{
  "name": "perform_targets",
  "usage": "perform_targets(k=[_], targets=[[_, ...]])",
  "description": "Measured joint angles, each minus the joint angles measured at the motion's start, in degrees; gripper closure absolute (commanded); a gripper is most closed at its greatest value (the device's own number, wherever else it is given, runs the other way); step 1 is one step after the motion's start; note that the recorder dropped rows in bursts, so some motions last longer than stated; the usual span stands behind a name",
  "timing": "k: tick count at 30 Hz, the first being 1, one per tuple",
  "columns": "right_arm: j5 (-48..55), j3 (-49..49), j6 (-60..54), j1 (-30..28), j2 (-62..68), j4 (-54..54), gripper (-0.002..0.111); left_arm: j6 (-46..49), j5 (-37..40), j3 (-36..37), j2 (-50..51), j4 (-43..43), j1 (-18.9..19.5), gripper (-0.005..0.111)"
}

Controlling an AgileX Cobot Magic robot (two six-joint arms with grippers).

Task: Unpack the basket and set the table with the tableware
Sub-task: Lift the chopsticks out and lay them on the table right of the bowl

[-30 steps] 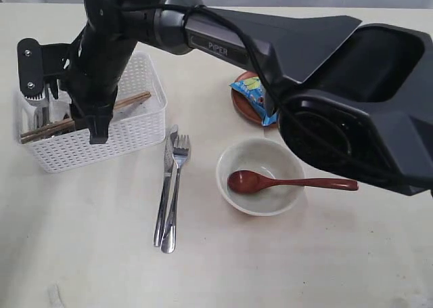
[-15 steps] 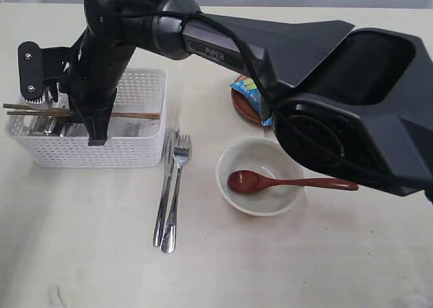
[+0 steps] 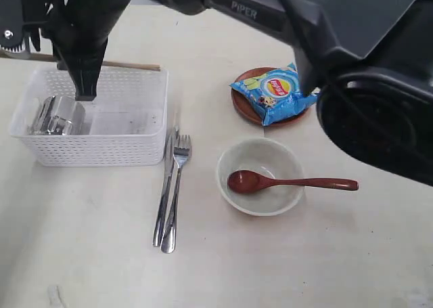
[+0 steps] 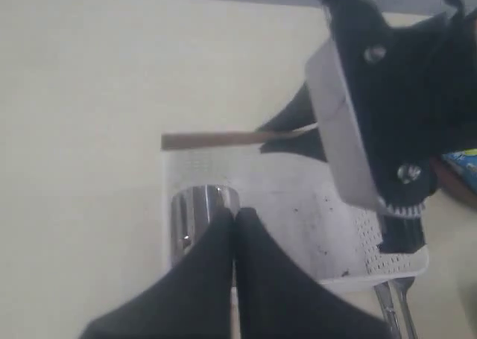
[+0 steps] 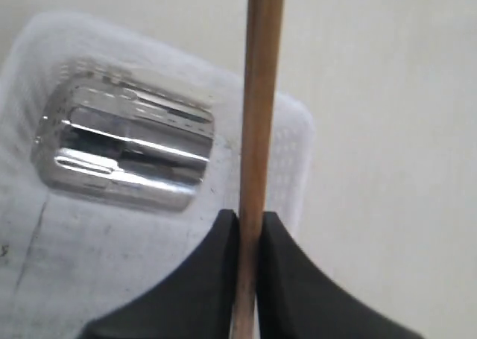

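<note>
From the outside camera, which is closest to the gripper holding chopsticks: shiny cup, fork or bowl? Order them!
1. Steel cup, in the basket beside the right gripper, which holds the chopsticks.
2. Fork, on the table right of the basket.
3. Bowl, farthest right.

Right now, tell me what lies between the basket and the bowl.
The knife and fork lie side by side on the table between basket and bowl; the exterior view shows it.
</note>
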Motion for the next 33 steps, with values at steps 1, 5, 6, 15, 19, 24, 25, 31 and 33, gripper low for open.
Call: perform_targets(k=[1, 5, 6, 15, 19, 24, 25, 31, 33], targets=[[0.5, 0.0, 2.5, 0.0, -0.8, -2.2, 0.109, 0.0, 0.0, 0.0, 0.0, 0.0, 0.0, 0.107], [5.3, 0.0, 11.3, -1.1, -3.1, -8.1, 0.109, 0.0, 0.0, 0.0, 0.0, 0.0, 0.0, 0.107], [7.3, 0.0, 13.5, -1.8, -3.8, -8.7, 0.109, 0.0, 0.0, 0.0, 0.0, 0.0, 0.0, 0.107], [20.0, 0.0, 31.2, -10.7, -8.3, -10.1, 0.109, 0.0, 0.0, 0.0, 0.0, 0.0, 0.0, 0.107], [21.1, 0.5, 38.8, -15.1, -10.8, -9.8, 0.109, 0.1, 0.4, 0.0, 0.0, 0.0, 0.0, 0.107], [21.1, 7.1, 46.2, -23.0, -15.7, -8.7, 0.109, 0.1, 0.5, 0.2, 0.0, 0.0, 0.0, 0.107], [21.1, 9.4, 46.6, -24.9, -17.1, -8.6, 0.109, 0.1, 0.5, 0.5, 0.0, 0.0, 0.0, 0.107], [21.4, 25.9, 47.4, -34.3, -26.3, -6.1, 0.109, 0.1, -0.2, 0.8, 0.0, -0.1, 0.0, 0.107], [21.5, 32.2, 47.4, -36.6, -29.2, -5.5, 0.109, 0.2, -0.3, 0.8, 0.0, -0.1, 0.0, 0.107]])
